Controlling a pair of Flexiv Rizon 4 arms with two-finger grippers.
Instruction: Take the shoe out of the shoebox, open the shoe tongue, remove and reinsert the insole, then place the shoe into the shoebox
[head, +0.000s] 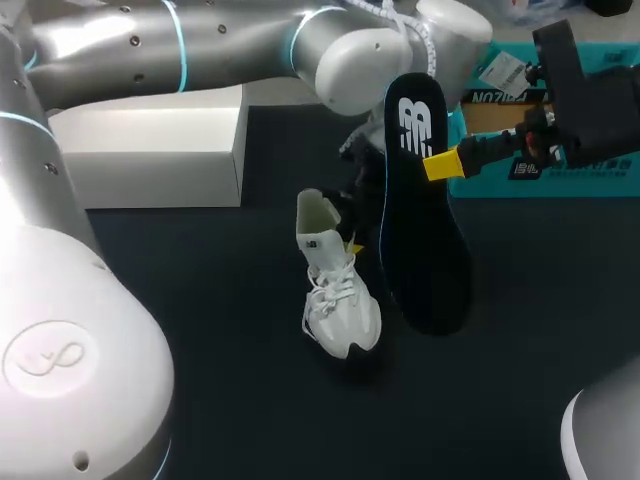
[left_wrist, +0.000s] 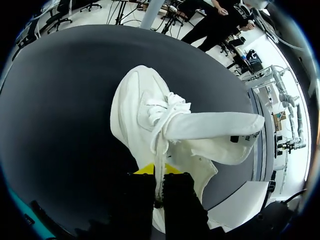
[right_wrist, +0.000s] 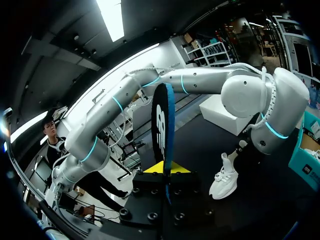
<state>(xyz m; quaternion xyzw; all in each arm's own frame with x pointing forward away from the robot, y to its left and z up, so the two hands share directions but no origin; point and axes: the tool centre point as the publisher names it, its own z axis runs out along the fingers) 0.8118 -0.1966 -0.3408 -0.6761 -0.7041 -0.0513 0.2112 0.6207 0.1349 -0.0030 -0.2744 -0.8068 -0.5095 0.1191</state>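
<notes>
1. White shoe (head: 340, 300) stands at the frame's centre on the dark table (head: 200, 350), tongue (head: 316, 214) raised.
2. Left gripper (left_wrist: 159, 175) is clenched on the shoe's collar.
3. Right gripper (head: 440, 163), upper right, grasps the black insole (head: 425, 230) aloft.

From the left wrist I see only a sliver of yellow tip on the left gripper (left_wrist: 159, 175), and the rear of the shoe (left_wrist: 145, 115) vanishes under its jaws. In the head view the insole (head: 420, 230) hides most of that gripper. The shoebox (head: 560, 182) runs off the edge behind the right gripper (head: 441, 163), whose jaws cover a bit of the insole's upper part.
</notes>
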